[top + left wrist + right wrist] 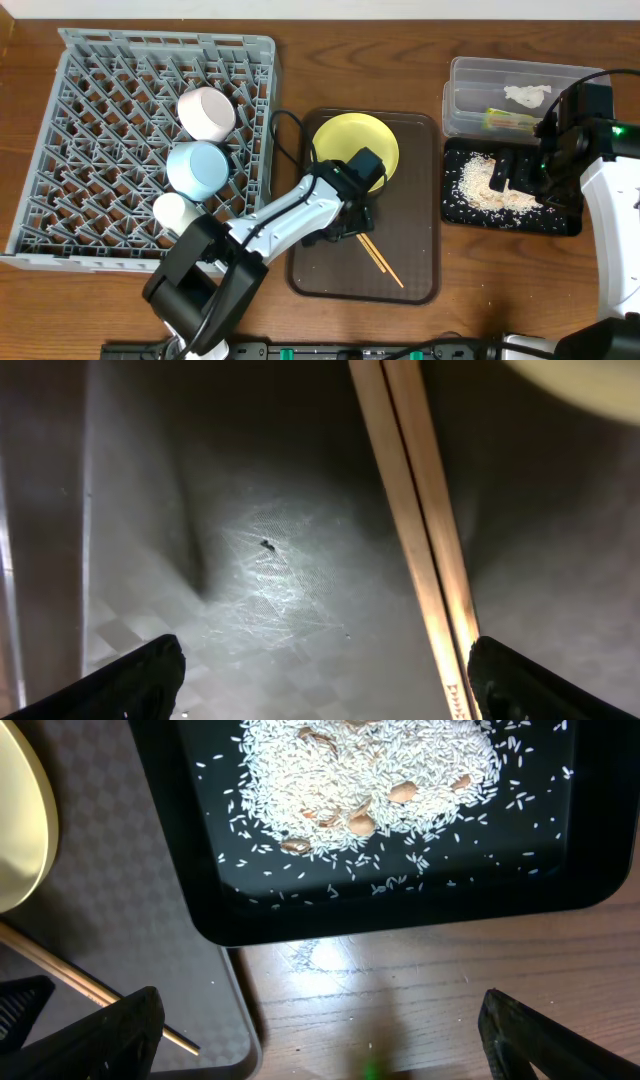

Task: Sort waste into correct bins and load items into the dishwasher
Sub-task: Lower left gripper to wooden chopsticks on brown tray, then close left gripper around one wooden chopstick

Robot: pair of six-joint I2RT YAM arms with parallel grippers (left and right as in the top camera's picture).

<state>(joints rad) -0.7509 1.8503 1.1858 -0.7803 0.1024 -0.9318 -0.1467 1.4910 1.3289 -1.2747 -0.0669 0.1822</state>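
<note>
Here, a dark brown serving tray (410, 240) sits in the middle of the wooden worktop (350, 60), and everything else is placed from it.

On the tray's far half lies a round yellow bowl (350, 140). On its near half lies a pair of thin wooden chopsticks (380, 262), side by side and angled. The left gripper (345, 232) hangs low over the tray beside the bowl, its fingers spread wide and grasping nothing. In the left wrist view the chopsticks (420, 540) run between the spread fingers of the left gripper (320, 680), much closer to one finger (520, 680) than to the other. Whether that finger touches them cannot be told.

Left of the tray stands the large grey dish rack (100, 90), holding a white bowl (207, 112), a light blue bowl (197, 168) and a small white cup (178, 212).

Right of the tray, at its far corner, is a clear tub (455, 100) holding a green-and-orange snack wrapper (510, 120) and a crumpled tissue (527, 96). Nearer, a shallow black tray (560, 225) holds a heap of rice scraps (490, 190). The right gripper (518, 172) hovers above this black tray, released and empty.
</note>
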